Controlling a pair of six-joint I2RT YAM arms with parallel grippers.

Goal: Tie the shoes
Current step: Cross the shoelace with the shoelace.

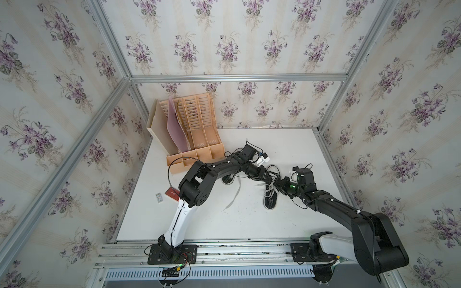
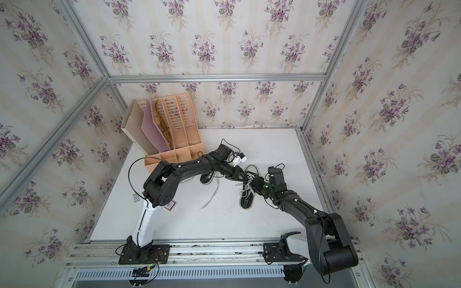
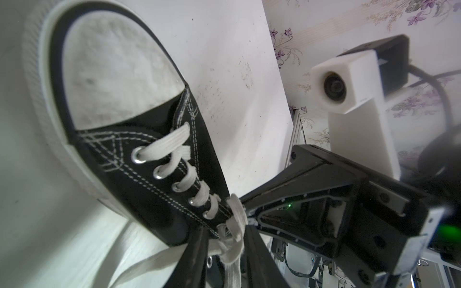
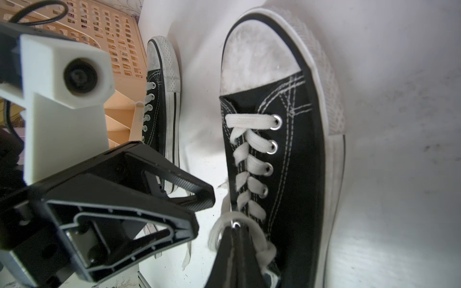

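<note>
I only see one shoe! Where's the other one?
In a top view the other shoe lies half hidden under the left arm, near the peach file rack.

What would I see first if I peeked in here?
The left arm and right arm meet over a black sneaker near the middle of the white table, where the shut right pincer pinches its lace. A peach rack stands in the back left corner, and purple-flower wallpaper covers the walls.
</note>
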